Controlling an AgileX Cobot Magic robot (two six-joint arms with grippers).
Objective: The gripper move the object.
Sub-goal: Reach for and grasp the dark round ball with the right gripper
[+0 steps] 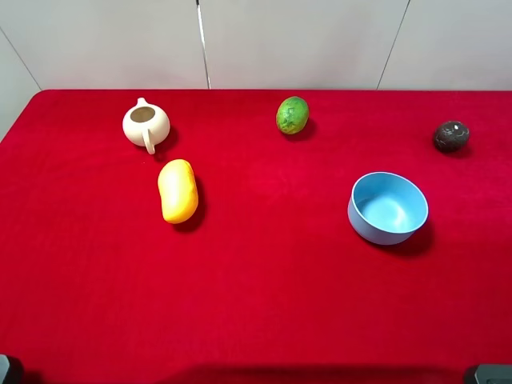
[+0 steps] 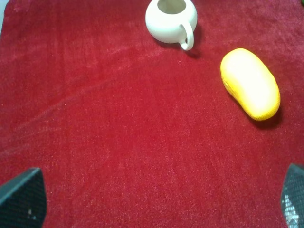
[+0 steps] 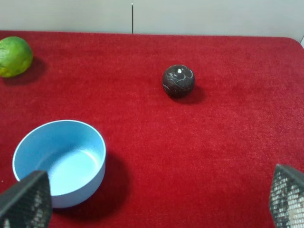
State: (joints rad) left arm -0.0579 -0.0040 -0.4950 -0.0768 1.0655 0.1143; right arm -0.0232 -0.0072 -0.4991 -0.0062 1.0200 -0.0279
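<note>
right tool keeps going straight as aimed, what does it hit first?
Most likely the dark round fruit, roughly centred ahead of the right tool. The red cloth between looks bare. The blue bowl sits off-line beside one fingertip. Depth is unclear.

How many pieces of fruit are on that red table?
3. A green fruit at the far middle, a yellow mango left beside the white jug, and a dark round fruit far right. None seems hidden.
</note>
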